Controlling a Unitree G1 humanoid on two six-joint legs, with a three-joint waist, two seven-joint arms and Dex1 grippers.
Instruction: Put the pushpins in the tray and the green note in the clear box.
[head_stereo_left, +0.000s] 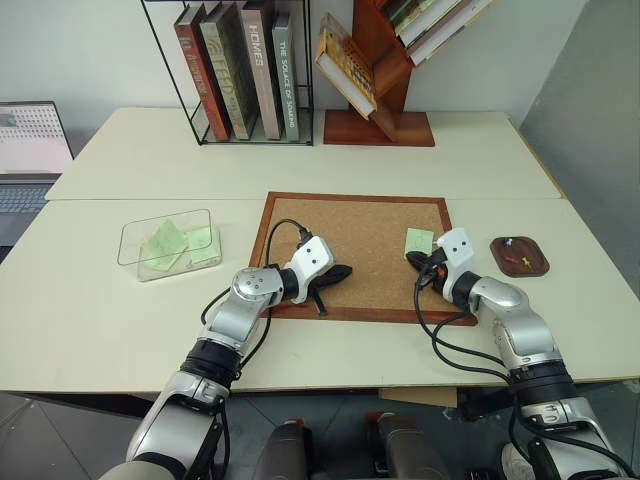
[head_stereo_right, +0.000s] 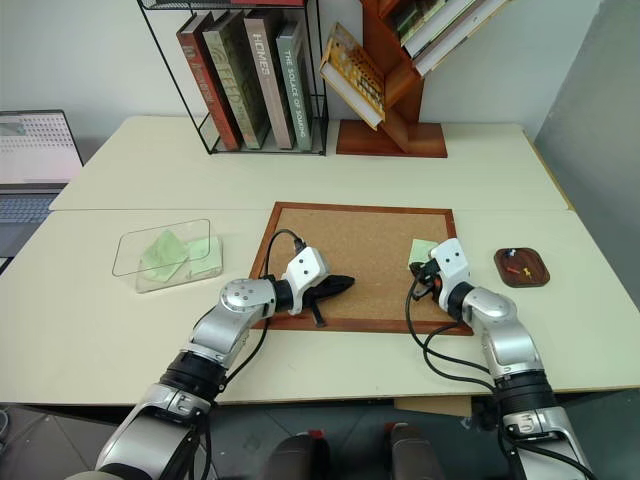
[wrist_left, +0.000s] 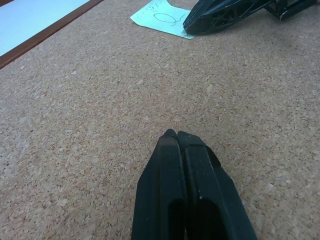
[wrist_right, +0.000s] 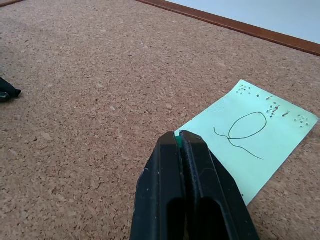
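Observation:
The green note (wrist_right: 250, 135) lies flat on the corkboard (head_stereo_left: 350, 225) near its right edge, with a pen loop drawn on it. My right gripper (wrist_right: 177, 136) is shut at the note's near corner, and a sliver of green shows between its fingertips. My left gripper (wrist_left: 175, 134) rests shut and empty on the cork at the board's lower left (head_stereo_left: 343, 271), well apart from the note. The dark rounded square tray (head_stereo_left: 543, 264) sits right of the board with pushpins (head_stereo_left: 512, 243) in it. The clear box (head_stereo_left: 126, 250) stands to the left and holds green slips.
A wire rack of books (head_stereo_left: 240, 70) and a red wooden book stand (head_stereo_left: 378, 125) stand at the back of the table. A laptop (head_stereo_left: 30, 150) sits at the far left. Bare tabletop lies between the clear box and the corkboard.

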